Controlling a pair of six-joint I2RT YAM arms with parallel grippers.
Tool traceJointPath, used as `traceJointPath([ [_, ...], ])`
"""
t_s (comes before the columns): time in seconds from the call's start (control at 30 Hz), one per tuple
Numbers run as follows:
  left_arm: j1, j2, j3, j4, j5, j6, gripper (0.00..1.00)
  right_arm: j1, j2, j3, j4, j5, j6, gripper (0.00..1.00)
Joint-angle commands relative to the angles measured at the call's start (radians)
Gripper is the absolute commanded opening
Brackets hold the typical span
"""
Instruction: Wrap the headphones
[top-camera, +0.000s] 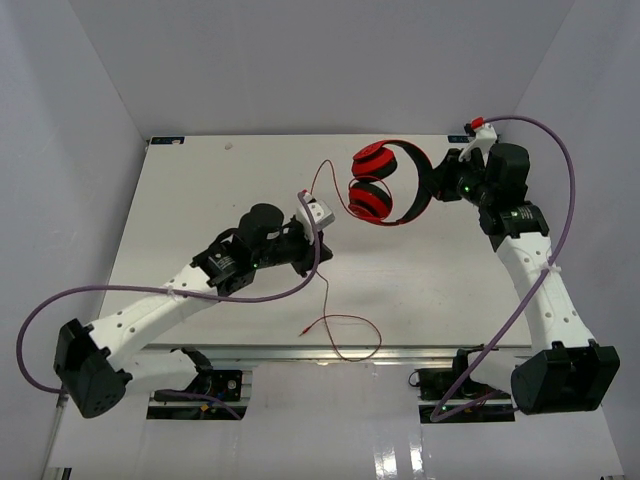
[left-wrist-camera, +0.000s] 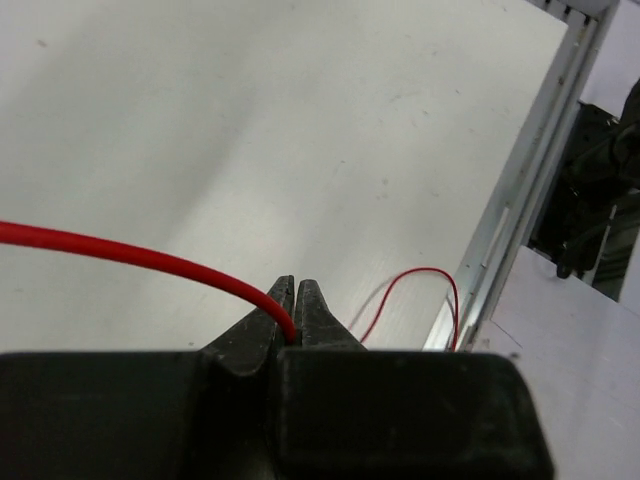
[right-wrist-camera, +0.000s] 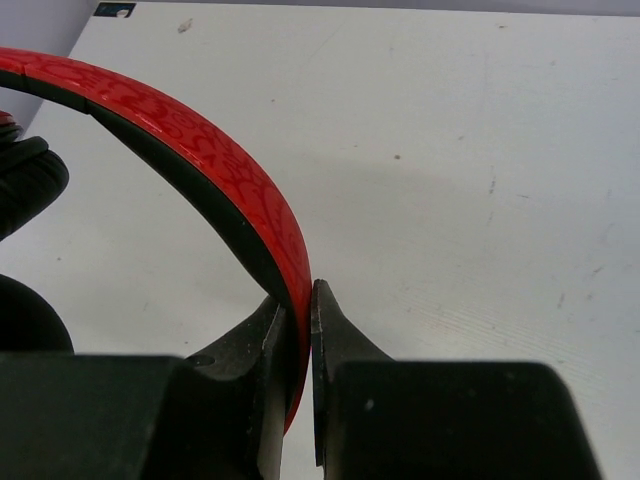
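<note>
Closest to the lens: black fingers of the left claw, pinched almost fully together on the cord. Leaves only the wire's own thickness between the tips. Grips the cord just below those tips, above the table. Sends it off to the left side of that wrist view in a slight arch. Shows a further loop of it lying flat near the metal rail at the table's near edge.

Clamps the right claw tight on the headband. Sets one finger against the red outer face and the other against the black lining, with no visible gap on either side. Holds the headphones over the far right part of the table, near its back edge. Puts the band on the right and both cups on the left, one above the other in the overhead view. Keeps the cups clear of the surface. Catches a black ear pad at the left edge of the right wrist view.

Traces the cord from the cups in a curve left to the left claw at mid-table. Follows it from there toward the near edge, ending in a loose loop and a free tip on the surface. Places the two claws well apart, with the cord spanning between them.
</note>
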Motion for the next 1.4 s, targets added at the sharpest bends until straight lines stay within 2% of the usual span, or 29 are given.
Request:
traceJointPath([
  [0.0,0.006,-0.152,0.124,-0.224,-0.241,0.149,0.0,-0.006,-0.073,-0.041,0.072,0.135,-0.068,0.08],
  [0.1,0.006,-0.243,0.198,-0.25,-0.367,0.187,0.0,-0.005,-0.08,-0.096,0.093,0.224,-0.08,0.08],
  [0.23,0.006,-0.263,0.332,-0.241,-0.438,0.269,0.0,-0.004,-0.041,-0.159,0.122,0.253,-0.137,0.08],
  [0.4,0.006,-0.151,0.479,-0.214,-0.48,0.38,0.0,0.058,0.018,-0.213,0.102,0.192,-0.366,0.08],
  [0.57,0.007,0.03,0.649,-0.122,-0.541,0.523,0.0,0.12,-0.003,-0.264,0.043,0.108,-0.606,0.08],
  [0.77,0.071,0.273,0.963,-0.131,-0.526,0.586,0.0,0.131,-0.107,-0.311,-0.074,-0.144,-0.834,0.08],
  [0.9,0.125,0.293,0.912,-0.077,-0.515,0.567,0.0,0.13,-0.218,-0.315,-0.161,-0.305,-0.936,0.08],
  [1.07,0.29,0.251,0.759,-0.047,-0.409,0.47,0.0,0.129,-0.29,-0.208,-0.318,-0.521,-0.982,0.08],
  [1.2,0.386,0.221,0.623,-0.026,-0.332,0.405,0.0,0.125,-0.278,-0.074,-0.37,-0.701,-0.891,0.08],
  [1.37,0.449,0.166,0.444,0.026,-0.23,0.326,0.0,0.108,-0.206,0.084,-0.358,-0.85,-0.669,0.08],
])
